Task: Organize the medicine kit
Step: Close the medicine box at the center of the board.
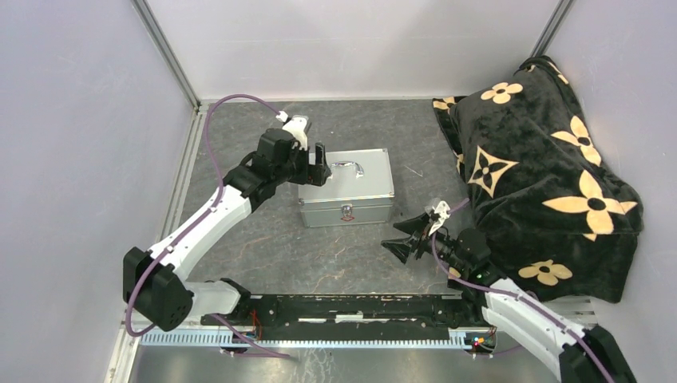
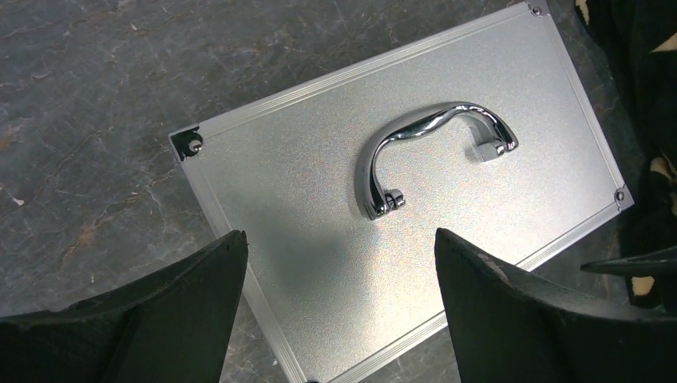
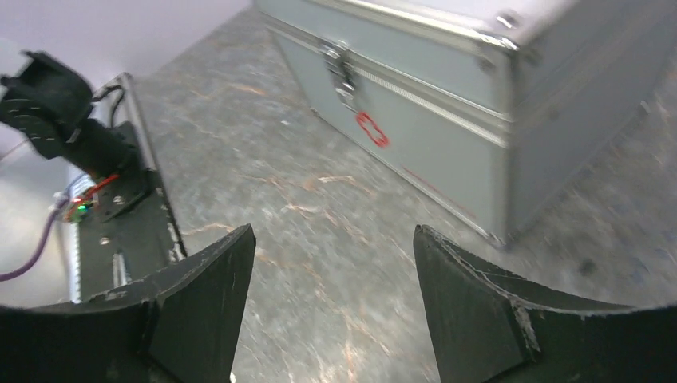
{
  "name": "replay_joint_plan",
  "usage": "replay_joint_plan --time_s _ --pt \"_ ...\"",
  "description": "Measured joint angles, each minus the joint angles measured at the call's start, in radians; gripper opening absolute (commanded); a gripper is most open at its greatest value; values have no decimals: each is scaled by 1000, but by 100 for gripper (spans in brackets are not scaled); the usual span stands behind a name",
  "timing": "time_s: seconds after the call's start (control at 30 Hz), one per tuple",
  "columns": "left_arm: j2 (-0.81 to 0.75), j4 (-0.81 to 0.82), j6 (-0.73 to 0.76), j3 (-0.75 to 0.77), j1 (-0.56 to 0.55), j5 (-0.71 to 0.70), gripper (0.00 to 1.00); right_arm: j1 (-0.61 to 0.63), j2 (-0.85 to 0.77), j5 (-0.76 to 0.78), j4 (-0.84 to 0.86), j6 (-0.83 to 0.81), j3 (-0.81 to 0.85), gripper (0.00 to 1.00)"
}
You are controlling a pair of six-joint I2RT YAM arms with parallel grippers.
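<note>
Top external view — left gripper (image 1: 313,170) and right gripper (image 1: 397,235) are gaping empty; right should be squaring onto medicine kit's (image 1: 351,182) six-o'clock latch (image 1: 348,212).

Light is even & diffuse from overhead, moderately bright. Top view is sharp, w/ only soft, weak shadows on the table (image 1: 263,239). Left wrist view is crisp: chrome handle (image 2: 459,112) shows hard white glints, faint shadow on the medicine kit (image 2: 319,239) lid. Right wrist view is blurry throughout, kit's top edge blown out, edges stretched by wide-angle lens.
</note>
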Motion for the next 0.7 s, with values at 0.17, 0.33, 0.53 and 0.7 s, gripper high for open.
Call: replay_joint_plan --time_s 0.17,0.33,0.53,0.7 --pt "38 -25 3 0 0 18 91 84 188 -43 291 -42 0 80" --pt "49 -48 15 8 0 17 91 91 372 -61 469 -133 0 80" --pt "60 -61 21 20 0 17 91 92 568 -88 572 -210 5 80" --pt "83 -61 23 39 0 15 90 92 710 -113 673 -224 17 79"
